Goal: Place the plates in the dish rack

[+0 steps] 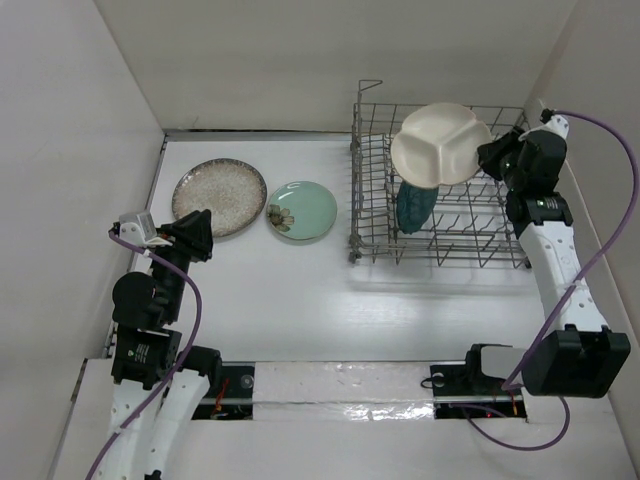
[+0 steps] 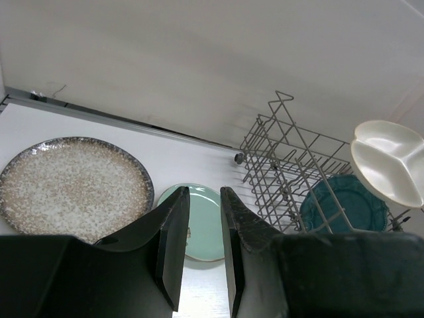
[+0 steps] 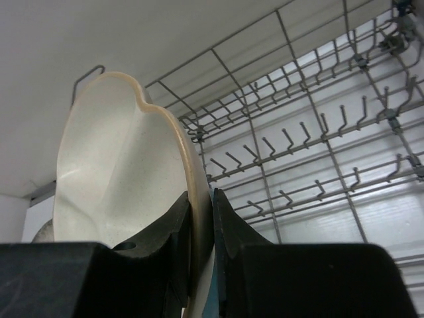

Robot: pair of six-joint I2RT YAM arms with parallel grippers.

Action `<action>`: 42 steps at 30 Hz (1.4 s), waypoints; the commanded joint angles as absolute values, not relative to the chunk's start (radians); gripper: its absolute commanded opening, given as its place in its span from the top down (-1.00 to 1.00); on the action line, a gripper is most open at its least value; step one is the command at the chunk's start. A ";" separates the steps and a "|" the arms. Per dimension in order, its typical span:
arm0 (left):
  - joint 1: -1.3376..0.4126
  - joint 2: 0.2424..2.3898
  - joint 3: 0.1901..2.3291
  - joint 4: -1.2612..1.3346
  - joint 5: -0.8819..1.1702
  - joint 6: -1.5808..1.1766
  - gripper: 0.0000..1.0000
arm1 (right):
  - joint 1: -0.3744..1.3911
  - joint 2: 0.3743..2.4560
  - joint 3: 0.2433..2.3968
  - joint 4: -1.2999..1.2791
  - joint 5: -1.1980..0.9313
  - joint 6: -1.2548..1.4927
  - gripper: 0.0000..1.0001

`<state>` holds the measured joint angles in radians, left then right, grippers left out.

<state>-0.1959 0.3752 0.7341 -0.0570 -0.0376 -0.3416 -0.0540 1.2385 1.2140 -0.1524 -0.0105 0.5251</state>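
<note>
The right gripper (image 3: 202, 199) is clamped on the rim of the cream plate (image 1: 440, 143), held tilted above the dish rack (image 1: 370, 200), where the teal plate (image 1: 413, 207) stands upright. The left gripper (image 2: 204, 199), its fingers slightly apart and empty, hangs near the speckled plate (image 1: 219, 196) and the green plate (image 1: 301, 210), which lie flat on the table (image 1: 300, 300).

Top cam looks down from high at the near edge, whole tabletop (image 1: 300, 300) in frame. Left wrist cam eyes the dish rack (image 2: 278, 165) from well off. The right one's jammed right up against it.

Bright, even overhead light; soft shadows, sharp focus throughout.
</note>
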 commanded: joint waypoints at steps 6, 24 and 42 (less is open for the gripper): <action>-0.219 0.374 0.746 -0.015 -0.035 -0.336 0.55 | -0.098 1.109 1.367 -0.067 0.302 0.381 1.00; -0.232 0.382 0.742 -0.014 -0.037 -0.337 0.55 | -0.080 1.175 1.485 -0.106 0.540 0.120 1.00; -0.281 0.391 0.747 -0.018 -0.072 -0.333 0.55 | 0.106 1.236 1.361 0.055 0.640 -0.333 1.00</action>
